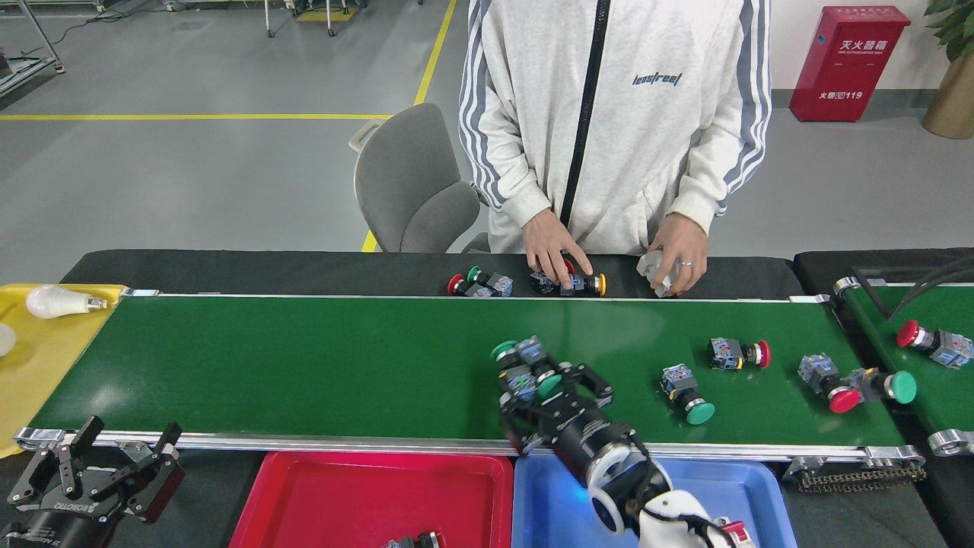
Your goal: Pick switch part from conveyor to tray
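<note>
Grasp step in hand: right pincer (pixel 549 390) closed on the green-capped push-button switch part (pixel 542 378), lying on the long dark green conveyor (pixel 304 365). Next, judged: lift, carry back to the blue plastic tray (pixel 548 495). Left pincer (pixel 122 472) idle, open, marked "ROBOTIQ". Readable on the red cabinet (pixel 845 61): "119".

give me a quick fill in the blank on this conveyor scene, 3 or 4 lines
1. The right pincer is closed on a switch part with a ____ cap.
2. The tray left of the blue tray is ____.
3. The light bulb lies on a ____ surface.
4. The left pincer stands ____, holding nothing.

Missing words: green; red; yellow; open
</note>
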You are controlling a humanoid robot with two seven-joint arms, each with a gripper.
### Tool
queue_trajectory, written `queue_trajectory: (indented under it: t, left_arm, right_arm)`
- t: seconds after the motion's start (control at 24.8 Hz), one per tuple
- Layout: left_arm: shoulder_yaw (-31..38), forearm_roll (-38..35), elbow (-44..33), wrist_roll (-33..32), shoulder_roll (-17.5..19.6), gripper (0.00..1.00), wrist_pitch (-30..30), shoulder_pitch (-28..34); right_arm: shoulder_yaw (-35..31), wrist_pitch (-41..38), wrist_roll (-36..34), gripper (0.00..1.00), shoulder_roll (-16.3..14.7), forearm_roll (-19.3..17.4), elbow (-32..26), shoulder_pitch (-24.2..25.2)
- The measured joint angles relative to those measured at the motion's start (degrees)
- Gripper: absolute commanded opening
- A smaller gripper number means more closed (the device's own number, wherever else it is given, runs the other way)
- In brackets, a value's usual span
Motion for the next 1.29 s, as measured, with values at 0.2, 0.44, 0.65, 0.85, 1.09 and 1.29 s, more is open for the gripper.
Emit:
queue_trajectory:
  t: [0.2,0.44,0.65,0.85,1.09,1.29]
  left_arm:
    - [0.0,0.0,0.0,-0.1,0.0,1.00,-1.4,0.0]
    - [0.0,0.2,0.0,-0.2,0.0,1.00,-2.6,0.8]
    - [0.2,0.3,0.1,-0.5,-0.1,1.00,-2.6,0.9]
    - [0.6,0.5,0.1,-0.6,-0.2,1.00,-2.8,1.0]
    - [0.5,3.0,0.2,-3.6,-0.2,1.00,-2.6,0.8]
    - [0.4,3.3,0.2,-4.8,-0.2,1.00,-1.1,0.3]
  right_arm:
    - [6.7,-1.4,0.0,1.00,0.7,0.2,1.6,0.0]
    - [-3.5,-0.6,-0.1,1.00,0.9,-0.3,-2.2,2.2]
    - [-18.4,11.5,-2.9,1.00,1.0,-0.3,-8.9,13.7]
    - [-21.6,23.4,-9.1,1.00,0.7,-0.3,-12.6,21.1]
    - [-21.4,28.9,-10.1,1.00,-1.4,0.0,-12.7,19.8]
    - [-14.3,29.1,-4.7,1.00,-1.4,0.3,-7.1,10.9]
